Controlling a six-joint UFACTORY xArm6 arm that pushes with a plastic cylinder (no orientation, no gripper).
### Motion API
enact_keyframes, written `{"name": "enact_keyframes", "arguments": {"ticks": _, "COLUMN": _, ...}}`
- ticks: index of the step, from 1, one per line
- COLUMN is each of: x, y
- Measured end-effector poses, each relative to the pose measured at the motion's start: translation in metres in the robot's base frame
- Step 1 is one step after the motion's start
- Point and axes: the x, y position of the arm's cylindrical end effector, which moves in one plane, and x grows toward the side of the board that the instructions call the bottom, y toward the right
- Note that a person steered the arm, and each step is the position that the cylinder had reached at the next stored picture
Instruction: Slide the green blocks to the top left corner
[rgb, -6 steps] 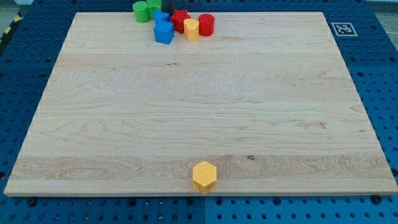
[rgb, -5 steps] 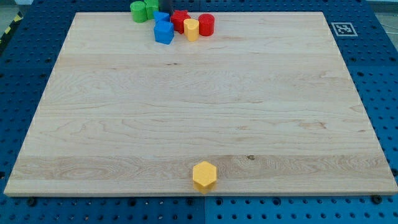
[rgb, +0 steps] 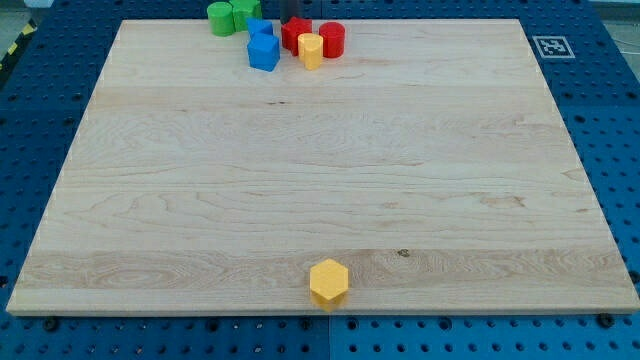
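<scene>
A wooden board (rgb: 320, 170) lies on a blue perforated table (rgb: 615, 120). The two green blocks sit at the board's top edge, left of centre and well short of the top left corner: a green cylinder (rgb: 220, 18) and, touching it on the view's right, a second green block (rgb: 243, 12) whose shape cannot be made out, partly cut off by the view's top. Just right of them stand two blue blocks, a blue cube (rgb: 264, 52) lower down and another blue block (rgb: 259, 28) behind it. Further right are a red block (rgb: 294, 32) of irregular outline, a yellow block (rgb: 311, 50) in front of it, and a red cylinder (rgb: 332, 39), all close together. A yellow hexagonal block (rgb: 329, 282) rests alone near the bottom edge, well apart from the cluster. A fiducial marker (rgb: 549, 46) is fixed beside the board's top right corner. My tip cannot be identified; no pincer can be made out, so no jaw state can be told.
</scene>
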Motion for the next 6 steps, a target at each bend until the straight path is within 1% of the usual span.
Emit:
{"name": "enact_keyframes", "arguments": {"ticks": 3, "x": 0.000, "y": -0.075}}
{"name": "enact_keyframes", "arguments": {"ticks": 6, "x": 0.000, "y": -0.125}}
